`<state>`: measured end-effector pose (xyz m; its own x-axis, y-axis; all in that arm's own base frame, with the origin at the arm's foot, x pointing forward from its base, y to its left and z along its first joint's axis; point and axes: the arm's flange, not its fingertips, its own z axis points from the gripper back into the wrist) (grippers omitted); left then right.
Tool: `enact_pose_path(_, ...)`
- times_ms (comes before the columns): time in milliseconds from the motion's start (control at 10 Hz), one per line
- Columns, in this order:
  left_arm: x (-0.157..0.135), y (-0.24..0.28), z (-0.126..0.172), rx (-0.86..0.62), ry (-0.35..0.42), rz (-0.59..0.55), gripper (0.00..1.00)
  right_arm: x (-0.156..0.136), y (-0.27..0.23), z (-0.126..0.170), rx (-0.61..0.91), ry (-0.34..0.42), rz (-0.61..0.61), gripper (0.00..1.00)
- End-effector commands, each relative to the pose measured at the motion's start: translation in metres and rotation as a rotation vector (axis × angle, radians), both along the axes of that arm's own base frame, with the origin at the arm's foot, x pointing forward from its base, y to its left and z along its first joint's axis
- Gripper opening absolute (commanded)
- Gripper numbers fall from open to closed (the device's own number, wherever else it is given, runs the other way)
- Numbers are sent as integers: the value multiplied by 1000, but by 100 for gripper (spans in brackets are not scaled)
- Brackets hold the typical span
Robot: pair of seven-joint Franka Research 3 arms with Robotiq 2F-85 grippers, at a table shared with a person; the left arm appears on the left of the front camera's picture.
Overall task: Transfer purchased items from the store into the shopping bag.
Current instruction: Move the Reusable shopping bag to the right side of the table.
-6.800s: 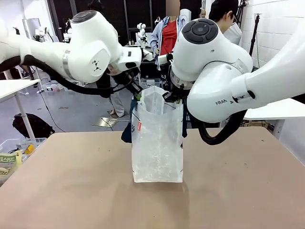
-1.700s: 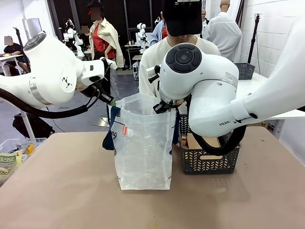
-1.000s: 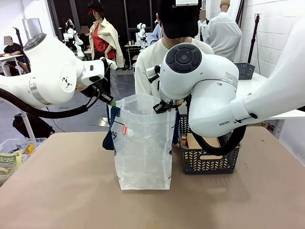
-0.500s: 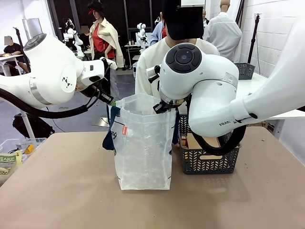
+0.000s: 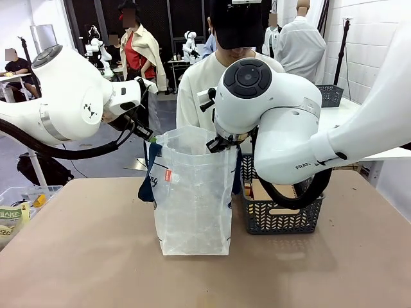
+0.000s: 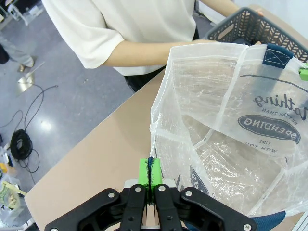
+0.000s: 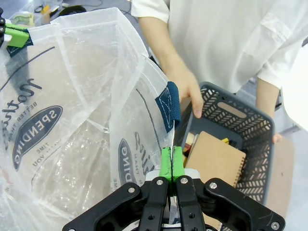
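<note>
Centre frame, the shopping bag (image 5: 192, 199) now stands pulled wide open on the table, the left gripper (image 6: 150, 172) and right gripper (image 7: 172, 161) each clamped on opposite rim edges, and a person's hand (image 7: 190, 96) has set a grey basket (image 5: 282, 221) just to its right, so loading looks ready to start.

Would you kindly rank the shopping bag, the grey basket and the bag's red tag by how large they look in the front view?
1. shopping bag, largest.
2. grey basket, partly hidden by the right arm.
3. red tag, smallest by far.
</note>
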<state>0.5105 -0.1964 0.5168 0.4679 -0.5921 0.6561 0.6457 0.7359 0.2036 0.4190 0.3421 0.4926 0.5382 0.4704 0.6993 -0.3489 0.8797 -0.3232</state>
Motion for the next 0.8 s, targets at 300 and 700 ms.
enact_pose_path(300,3,-2,2,0,3,0,0,0,-1,4,9,13,1,0)
enact_pose_path(700,3,-2,2,0,3,0,0,0,-1,4,9,13,1,0)
